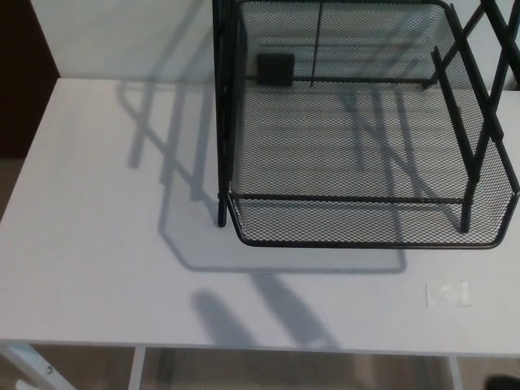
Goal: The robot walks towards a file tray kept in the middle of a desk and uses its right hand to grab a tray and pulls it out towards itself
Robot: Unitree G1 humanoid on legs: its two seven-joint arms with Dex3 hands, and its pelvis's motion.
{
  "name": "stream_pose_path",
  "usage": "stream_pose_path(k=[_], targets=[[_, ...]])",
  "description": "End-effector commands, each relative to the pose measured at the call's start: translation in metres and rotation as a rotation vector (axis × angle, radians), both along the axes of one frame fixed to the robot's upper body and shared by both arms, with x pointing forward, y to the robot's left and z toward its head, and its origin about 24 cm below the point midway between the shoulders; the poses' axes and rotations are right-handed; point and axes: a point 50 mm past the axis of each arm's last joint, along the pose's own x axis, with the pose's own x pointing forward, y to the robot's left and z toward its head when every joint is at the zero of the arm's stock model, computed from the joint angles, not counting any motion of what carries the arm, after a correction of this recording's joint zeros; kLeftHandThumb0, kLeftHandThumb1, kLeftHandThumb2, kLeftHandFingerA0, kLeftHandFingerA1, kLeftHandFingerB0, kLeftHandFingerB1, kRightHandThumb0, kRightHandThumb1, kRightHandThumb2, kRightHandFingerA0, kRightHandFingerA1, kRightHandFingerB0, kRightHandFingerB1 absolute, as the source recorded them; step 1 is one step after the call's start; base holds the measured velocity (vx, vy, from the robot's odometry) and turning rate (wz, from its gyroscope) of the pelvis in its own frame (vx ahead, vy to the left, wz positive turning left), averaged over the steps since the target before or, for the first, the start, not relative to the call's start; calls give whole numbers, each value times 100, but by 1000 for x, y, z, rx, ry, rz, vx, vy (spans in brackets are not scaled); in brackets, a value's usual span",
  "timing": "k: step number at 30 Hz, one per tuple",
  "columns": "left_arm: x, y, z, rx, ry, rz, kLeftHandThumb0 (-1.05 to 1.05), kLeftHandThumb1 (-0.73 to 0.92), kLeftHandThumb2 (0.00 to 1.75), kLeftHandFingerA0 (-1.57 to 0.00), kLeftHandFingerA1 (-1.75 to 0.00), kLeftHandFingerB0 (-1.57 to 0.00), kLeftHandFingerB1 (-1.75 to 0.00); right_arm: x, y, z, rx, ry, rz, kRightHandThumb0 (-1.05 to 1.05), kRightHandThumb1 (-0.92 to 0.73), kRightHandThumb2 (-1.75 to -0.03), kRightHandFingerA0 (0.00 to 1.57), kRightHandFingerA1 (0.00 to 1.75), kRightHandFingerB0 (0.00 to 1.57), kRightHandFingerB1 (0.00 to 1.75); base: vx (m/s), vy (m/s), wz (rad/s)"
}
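**One high view, looking down**

The scene is seen from a single head view, set above the near edge of the desk [89, 276] and tilted steeply down. The tray [366, 162] is cut off at the top and right borders. The floor is glimpsed below the desk edge. No fingers are shown, so nothing can be placed against them.

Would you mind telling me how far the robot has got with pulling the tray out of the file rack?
Done: the approach, since the black mesh file tray fills the view on the white desk. In hand: a dark shadow on the desk's near edge hints that an arm is coming in; only a dark bit of the right hand shows, at the bottom right corner. Left: gripping the tray's front rim with the right hand and pulling it out.
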Motion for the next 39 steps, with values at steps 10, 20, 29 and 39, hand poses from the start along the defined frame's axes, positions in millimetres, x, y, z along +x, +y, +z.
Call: stream_pose_path(k=[10, 20, 29, 39], targets=[[12, 6, 15, 23, 6, -84, -17, 52, 58, -49, -45, -40, -40, 111, 71, -11, -513, 175, -146, -59, -38, -73, 0, 14, 0, 5, 0, 0, 0], [20, 4, 16, 34, -12, -119, -17, 52, 58, -49, -46, -40, -41, 150, 88, -33, -575, 289, -262, -60, -38, -72, 0, 13, 5, 10, 0, 0, 0], [17, 6, 16, 23, 4, -104, -12, 54, 56, -49, -43, -41, -38, 172, 97, -59, -572, 365, -326, -55, -38, -68, 0, 4, 12, 9, 0, 0, 0], [19, 6, 18, 35, 2, -131, -12, 55, 56, -48, -43, -41, -38, 176, 99, -79, -584, 451, -337, -58, -39, -71, 0, 8, 10, 11, 0, 0, 0]])
